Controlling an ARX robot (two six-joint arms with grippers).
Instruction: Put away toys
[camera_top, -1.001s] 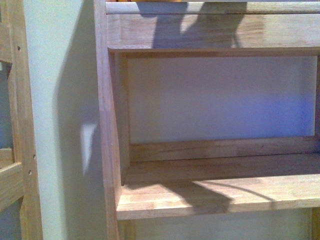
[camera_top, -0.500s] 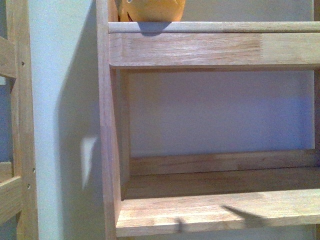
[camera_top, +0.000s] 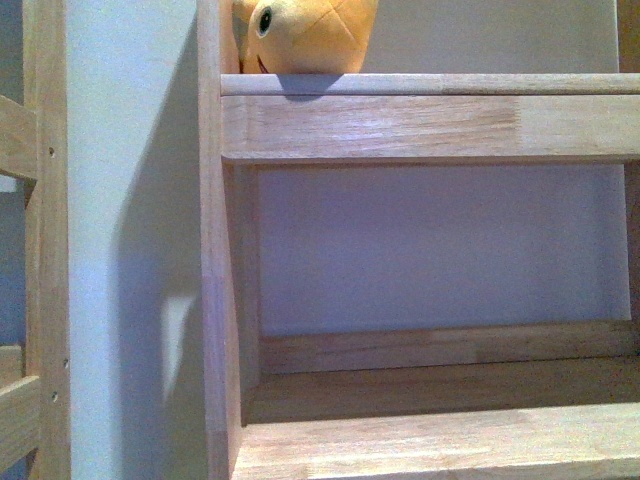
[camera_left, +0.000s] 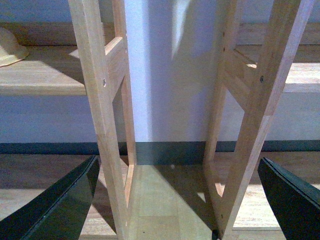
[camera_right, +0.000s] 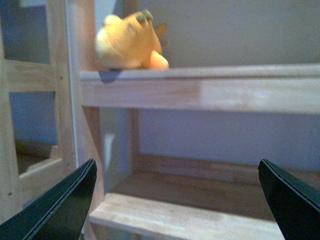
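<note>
Where the upper shelf (camera_top: 430, 84) meets the left upright (camera_top: 212, 260) of the wooden rack, the orange-yellow plush toy (camera_top: 305, 35) sits on the board, pressed close to that corner. Front view shows only its lower part: black eye, smiling mouth, rounded orange body cut off by the frame's top edge. Right wrist view shows the same plush toy (camera_right: 129, 42) whole but blurred, paler cream on one side, lying on the shelf edge against the upright. Nothing touches it.

Below the toy, the lower shelf (camera_top: 440, 445) is a bare wood board with a low back rail; pale wall behind.

Right tool (camera_right: 175, 200): two dark fingers at the frame's lower corners, spread wide, nothing between them, well apart from the toy.

Left tool (camera_left: 177, 200): fingers likewise spread wide, holding nothing, facing the gap between two wooden rack frames. A pale rounded object (camera_left: 11, 46) lies on a shelf at the edge of that view; cannot tell what it is.
</note>
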